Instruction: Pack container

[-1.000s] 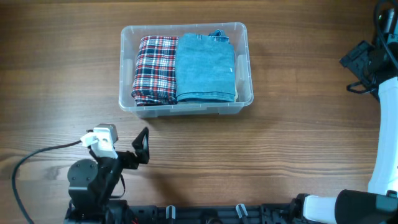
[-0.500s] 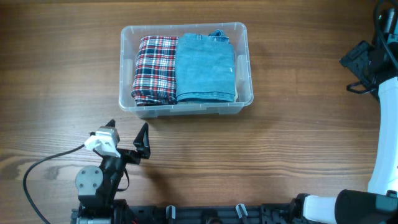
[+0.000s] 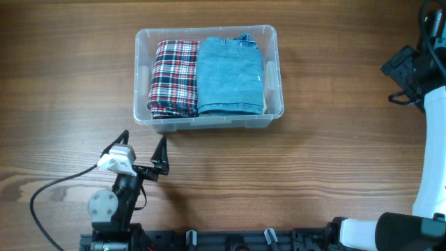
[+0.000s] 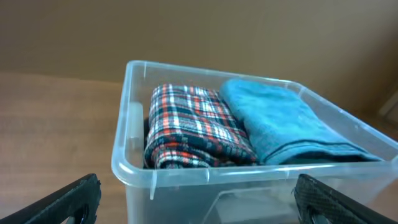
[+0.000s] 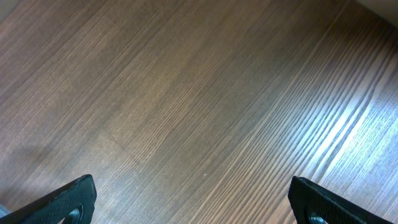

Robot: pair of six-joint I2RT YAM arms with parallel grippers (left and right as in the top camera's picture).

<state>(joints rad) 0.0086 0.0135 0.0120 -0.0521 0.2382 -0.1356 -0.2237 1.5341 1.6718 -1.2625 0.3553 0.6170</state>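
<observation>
The container (image 3: 207, 123) sits on the wooden table (image 3: 334, 167) toward 12 o'clock of the overhead view, a little to the 9 o'clock side of centre, upright and with no lid on it. Two folded pieces lie side by side inside and fill its floor: a red, white and dark plaid garment (image 3: 174, 77) on the 9 o'clock side and a blue denim-like garment (image 3: 230, 75) on the 3 o'clock side, the two touching along their long edges. No loose clothing shows anywhere on the table, so the packing looks finished or very nearly so, and the step in hand seems to be clearing the arms away. The left gripper (image 3: 143, 146) hangs at about 7 o'clock from the bin, well apart from it, pointed at its near wall with its fingers spread wide and nothing between them. The right gripper (image 5: 193, 202) is far out at the 3 o'clock edge, also spread wide and empty, looking down on bare wood. The next move probably calls only for parking both arms without nudging the bin; if a lid belongs to it, none is in view. No brand or writing can be read; a pale patch on the bin's 3 o'clock wall may be a label, but it is too small to make out
</observation>
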